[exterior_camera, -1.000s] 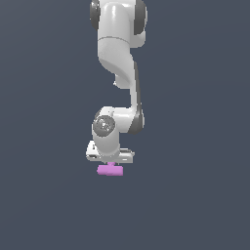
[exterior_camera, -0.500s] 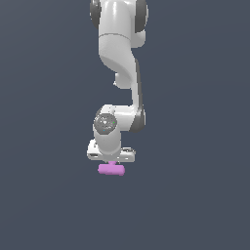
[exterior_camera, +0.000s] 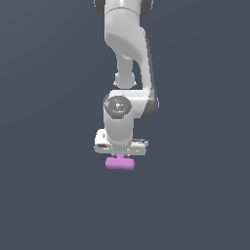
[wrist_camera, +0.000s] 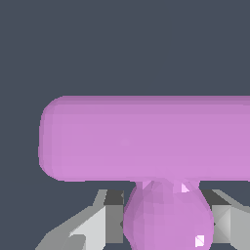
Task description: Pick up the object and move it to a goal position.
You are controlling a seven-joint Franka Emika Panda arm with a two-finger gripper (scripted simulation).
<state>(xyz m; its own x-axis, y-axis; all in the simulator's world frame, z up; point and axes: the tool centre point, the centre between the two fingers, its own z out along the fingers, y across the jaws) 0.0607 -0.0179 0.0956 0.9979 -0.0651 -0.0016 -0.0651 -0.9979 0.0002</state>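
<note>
1. Object (exterior_camera: 120, 163) is the subject, but the arm (exterior_camera: 128, 53) dominates the exterior view: white Panda links reach down from the top edge to a wrist block, all against plain dark grey ground with no goal marker visible
2. Gripper (exterior_camera: 118, 155) hangs below the wrist, pointing down; its pale hand body sits just above the pink-purple piece
3. Object shows in the exterior view as one rounded bar lying roughly level, just below the gripper; a short bit of stem shows between them, the part above it is hidden by the hand
4. Wrist view: the far bar of the piece (wrist_camera: 146, 139) runs out of view at the right, the stem running back toward the camera between two grey fingers (wrist_camera: 95, 222), one on either side of it
5. Judgement: jaws look clamped on the object at the stem or near bar; pad contact itself is not visible
6. Risk: narrow stem gives little gripping surface, so the piece could pivot or slide out during a fast transfer
7. Risk: whether the bar rests on the ground or is lifted cannot be told; moving sideways too low would drag it loose
</note>
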